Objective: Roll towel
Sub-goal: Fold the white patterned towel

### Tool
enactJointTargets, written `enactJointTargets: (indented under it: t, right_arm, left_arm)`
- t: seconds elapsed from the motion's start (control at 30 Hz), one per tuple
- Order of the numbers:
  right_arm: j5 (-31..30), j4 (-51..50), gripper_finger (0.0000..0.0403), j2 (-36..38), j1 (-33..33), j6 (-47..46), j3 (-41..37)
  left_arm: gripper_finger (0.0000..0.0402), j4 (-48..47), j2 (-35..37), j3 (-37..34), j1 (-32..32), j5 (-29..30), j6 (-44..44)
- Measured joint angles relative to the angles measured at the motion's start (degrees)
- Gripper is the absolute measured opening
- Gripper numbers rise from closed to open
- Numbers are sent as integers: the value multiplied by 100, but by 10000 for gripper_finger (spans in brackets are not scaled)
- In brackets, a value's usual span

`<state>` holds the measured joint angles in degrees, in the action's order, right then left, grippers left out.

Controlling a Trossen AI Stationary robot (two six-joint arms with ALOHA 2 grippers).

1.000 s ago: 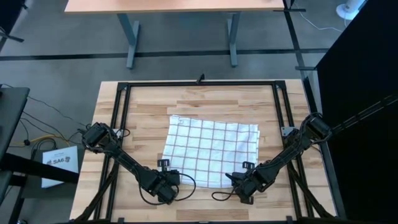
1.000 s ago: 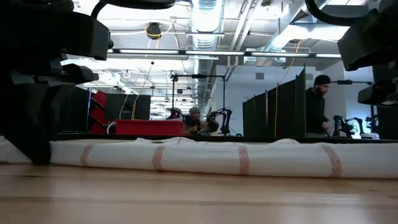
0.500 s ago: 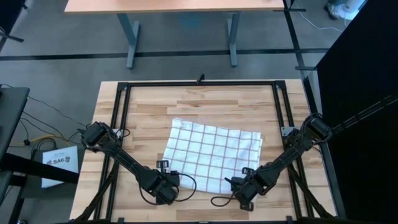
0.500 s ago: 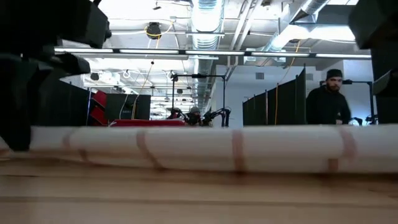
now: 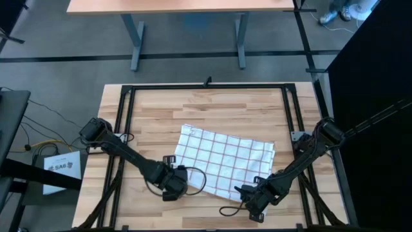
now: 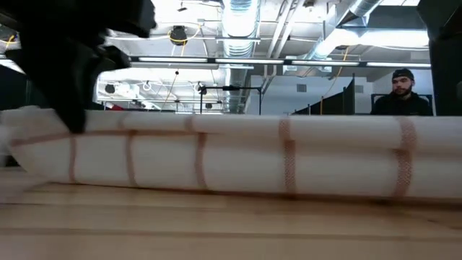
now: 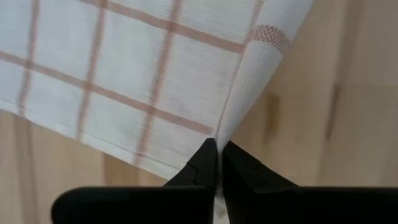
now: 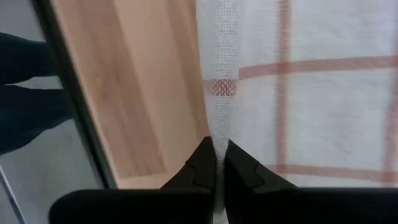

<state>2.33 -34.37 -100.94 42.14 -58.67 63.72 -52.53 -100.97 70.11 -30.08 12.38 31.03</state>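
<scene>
The white towel (image 5: 222, 161) with reddish-brown check lines lies slanted on the wooden table (image 5: 161, 109). Its far part is flat on the wood. Its near edge is raised and fills the low view (image 6: 238, 155) as a long band. My left gripper (image 5: 177, 182) is shut on the towel's near left corner; it also shows in the left wrist view (image 7: 219, 149). My right gripper (image 5: 257, 195) is shut on the near right corner; it also shows in the right wrist view (image 8: 219, 149). I cannot see a tag. My left gripper pinches the towel's hemmed edge (image 7: 231, 124) at the near left corner between its two fingertips. The cloth runs away from the tips in a raised ridge. That corner is lifted off the wood. My right gripper pinches the towel's edge (image 8: 217, 118) at the near right corner between its two fingertips. The cloth rises from the tips in a narrow ridge. That corner is lifted off the wood.
A black metal frame (image 5: 206, 86) runs around the table. Loose cables (image 5: 199, 187) hang by both grippers. Bare wood lies beyond the towel's far edge (image 5: 212, 109). A person (image 6: 408, 94) stands in the room behind the table.
Both grippers have risen with the towel's near edge, which has come up off the wood. My left gripper has also gone toward the far edge and a little right. The towel has turned slightly, and its far edge has slid a little toward the right.
</scene>
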Motion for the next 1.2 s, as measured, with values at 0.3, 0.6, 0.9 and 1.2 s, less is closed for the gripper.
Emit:
enactJointTargets:
  t: [0.3, 0.6, 0.9, 1.2]
  right_arm:
    - [-141, -695, 0, 921, -362, -16, -242]
    - [71, -127, 0, 1217, -661, -135, -1317]
    - [188, 555, 0, 1217, -679, -285, -2051]
    - [278, 413, 33, 1289, -724, -239, -2105]
  left_arm:
    - [0, 356, 26, -255, 533, -230, -870]
    - [0, 1040, 28, -791, 833, -521, -1113]
    - [0, 1389, 35, -1049, 999, -522, -1156]
    - [15, 1211, 98, -997, 1126, -165, -1328]
